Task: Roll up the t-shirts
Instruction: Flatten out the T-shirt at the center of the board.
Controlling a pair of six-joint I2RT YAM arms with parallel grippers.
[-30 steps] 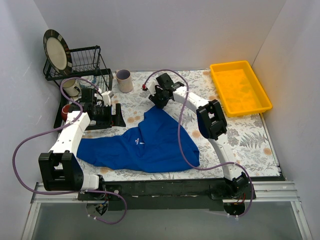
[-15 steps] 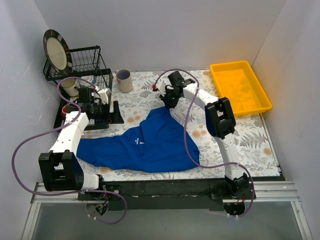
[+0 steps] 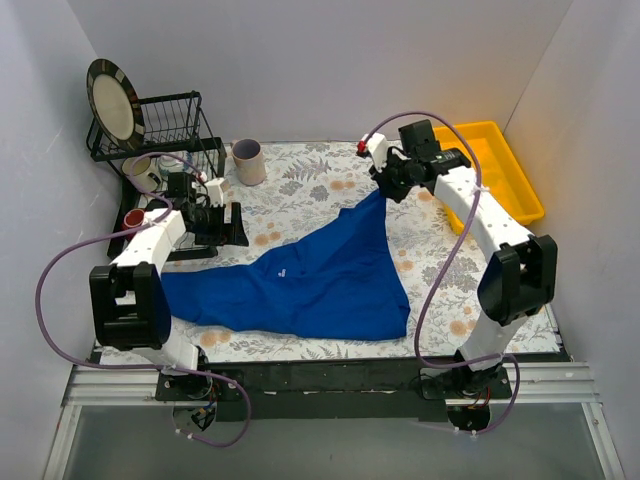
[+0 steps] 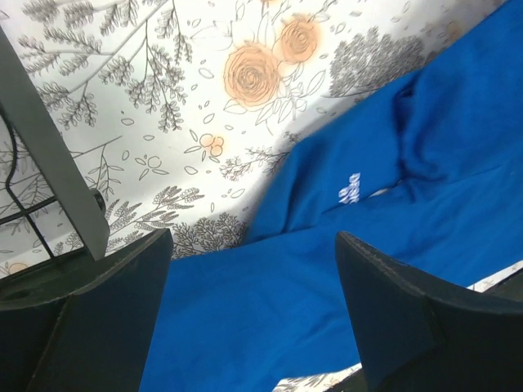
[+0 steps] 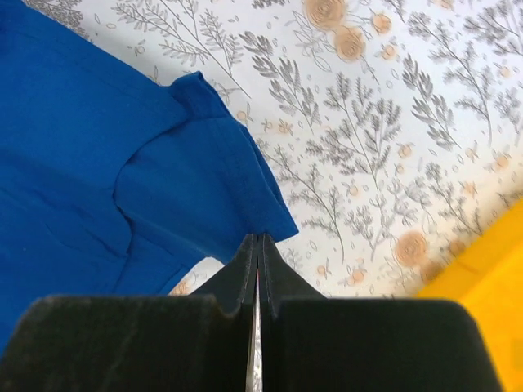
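Observation:
One royal-blue t-shirt (image 3: 310, 280) lies spread on the floral table cover, with a small white print (image 3: 281, 273) near its middle. My right gripper (image 3: 386, 188) is shut on the shirt's far corner and holds it pulled up toward the back right. The right wrist view shows the jaws closed (image 5: 260, 238) on a sleeve hem (image 5: 237, 175). My left gripper (image 3: 238, 226) is open and empty, next to the dish rack and above the shirt's left part. In the left wrist view the blue fabric (image 4: 270, 310) shows between its spread fingers (image 4: 392, 318).
A yellow tray (image 3: 480, 175) stands at the back right, close to the right arm. A black dish rack (image 3: 160, 130) with a plate (image 3: 110, 100) stands at the back left, with a white mug (image 3: 140, 175) and a red mug (image 3: 133, 218) by it. A beige mug (image 3: 248, 160) stands behind the shirt.
My right gripper has moved right and toward the back with the shirt corner, stretching the shirt out. The left gripper stayed near the rack.

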